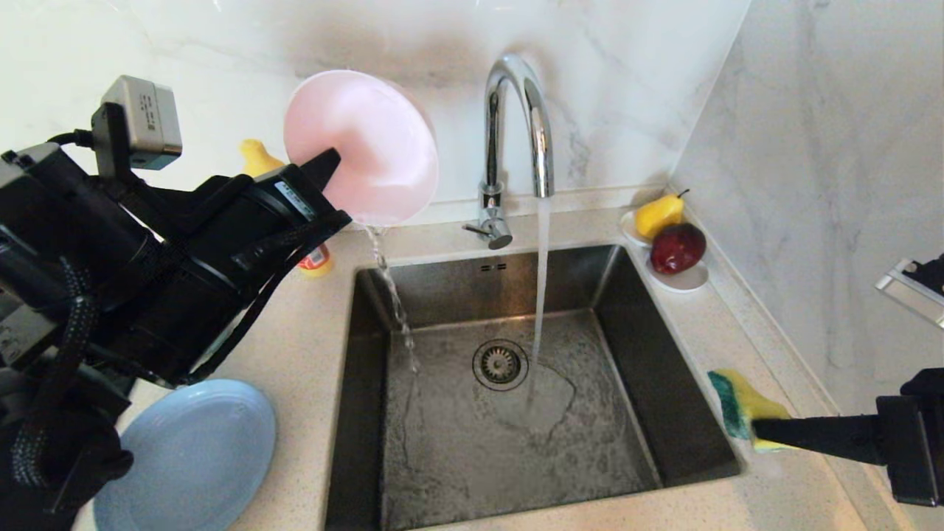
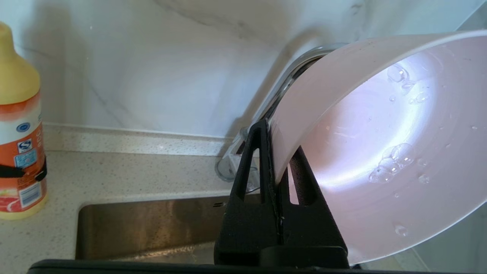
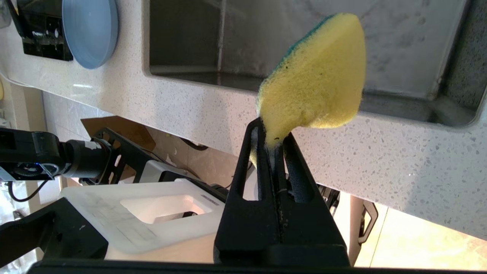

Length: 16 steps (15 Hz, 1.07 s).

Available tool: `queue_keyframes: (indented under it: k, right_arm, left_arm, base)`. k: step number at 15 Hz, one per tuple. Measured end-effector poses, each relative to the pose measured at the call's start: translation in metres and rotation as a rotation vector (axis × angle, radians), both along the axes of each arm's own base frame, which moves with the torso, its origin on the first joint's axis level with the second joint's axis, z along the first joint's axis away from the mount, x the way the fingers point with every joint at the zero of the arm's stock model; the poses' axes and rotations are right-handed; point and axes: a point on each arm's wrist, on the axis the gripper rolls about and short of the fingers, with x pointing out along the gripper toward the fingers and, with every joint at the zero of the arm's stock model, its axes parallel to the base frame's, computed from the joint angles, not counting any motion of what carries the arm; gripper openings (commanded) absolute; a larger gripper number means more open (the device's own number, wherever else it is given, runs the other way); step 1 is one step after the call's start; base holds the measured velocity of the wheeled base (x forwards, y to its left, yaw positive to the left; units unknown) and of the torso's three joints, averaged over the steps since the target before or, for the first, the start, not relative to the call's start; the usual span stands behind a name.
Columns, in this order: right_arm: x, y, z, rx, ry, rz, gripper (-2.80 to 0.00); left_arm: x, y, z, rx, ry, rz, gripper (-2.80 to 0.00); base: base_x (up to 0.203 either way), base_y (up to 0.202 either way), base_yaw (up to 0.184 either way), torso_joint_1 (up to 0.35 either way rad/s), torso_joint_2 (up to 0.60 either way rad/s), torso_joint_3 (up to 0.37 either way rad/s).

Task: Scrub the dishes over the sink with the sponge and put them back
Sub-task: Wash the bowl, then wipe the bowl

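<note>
Head view: left gripper [image 1: 330, 164] raised at sink's [image 1: 509, 413] back-left corner, jaws pinching rim of pink bowl [image 1: 369, 144], bowl tipped on edge, water draining into basin. Tap [image 1: 520, 140] running. Blue plate [image 1: 195, 457] on surface, front left. Right gripper [image 1: 763, 430] level over surface right of sink, jaws clamped on sponge [image 1: 741, 409].

Left wrist view: jaws pressed on bowl rim, droplets inside; orange bottle [image 2: 19, 125] on surface.

Right wrist view: jaws squeezing sponge's narrow end.
</note>
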Motion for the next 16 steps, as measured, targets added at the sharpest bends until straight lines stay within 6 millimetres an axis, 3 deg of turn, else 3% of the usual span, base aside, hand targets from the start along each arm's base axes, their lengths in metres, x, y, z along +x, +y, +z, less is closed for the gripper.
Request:
queue_keyframes:
  k: [4, 9, 13, 16]
  right_arm:
    - [-0.003, 0.000, 0.005, 0.010, -0.018, 0.006, -2.80]
    - [-0.010, 0.009, 0.014, 0.039, -0.048, 0.098, -2.80]
    - [-0.010, 0.024, 0.025, 0.050, -0.064, 0.187, -2.80]
    - [-0.010, 0.039, 0.036, 0.064, -0.082, 0.257, -2.80]
  left_arm:
    - [0.001, 0.000, -0.008, 0.037, 0.076, -0.005, -2.80]
    - [0.000, -0.001, -0.039, 0.253, 0.477, -0.035, -2.80]
    - [-0.021, 0.005, -0.043, 0.407, 0.764, -0.058, -2.80]
    - [-0.036, -0.008, -0.049, 0.432, 0.846, -0.062, -2.80]
  base:
    - [0.000, 0.000, 0.000, 0.000, 0.00, 0.000]
    - [0.000, 0.000, 0.000, 0.000, 0.00, 0.000]
    - [0.000, 0.000, 0.000, 0.000, 0.00, 0.000]
    - [0.000, 0.000, 0.000, 0.000, 0.00, 0.000]
